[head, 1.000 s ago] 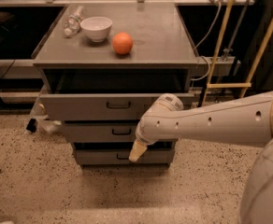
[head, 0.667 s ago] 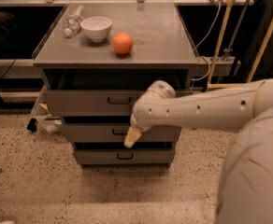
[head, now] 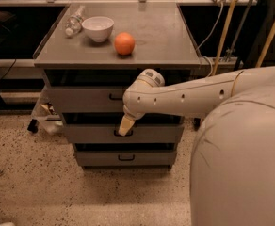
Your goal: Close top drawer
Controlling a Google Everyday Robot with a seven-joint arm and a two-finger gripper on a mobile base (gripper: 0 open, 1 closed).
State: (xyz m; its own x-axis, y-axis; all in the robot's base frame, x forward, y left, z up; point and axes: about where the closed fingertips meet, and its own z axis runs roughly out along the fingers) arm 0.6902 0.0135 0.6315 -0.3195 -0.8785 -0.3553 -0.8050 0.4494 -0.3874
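The top drawer (head: 81,99) is a wide grey front panel with a small dark handle (head: 115,97), just under the cabinet top (head: 165,51). A dark gap shows above the panel. My pale arm (head: 189,98) reaches in from the right across the drawer's right half and hides it. My gripper (head: 125,125) hangs down from the wrist, below the top drawer's handle and in front of the middle drawer (head: 90,133), at its handle.
A white bowl (head: 98,28), an orange (head: 124,43) and a clear bottle (head: 74,21) sit on the cabinet top. A bottom drawer (head: 125,157) lies below. Yellow poles (head: 224,27) and cables stand at the right. My own body (head: 241,164) fills the lower right.
My arm has swung left across the cabinet front, and the top drawer's front panel has moved back towards the cabinet.
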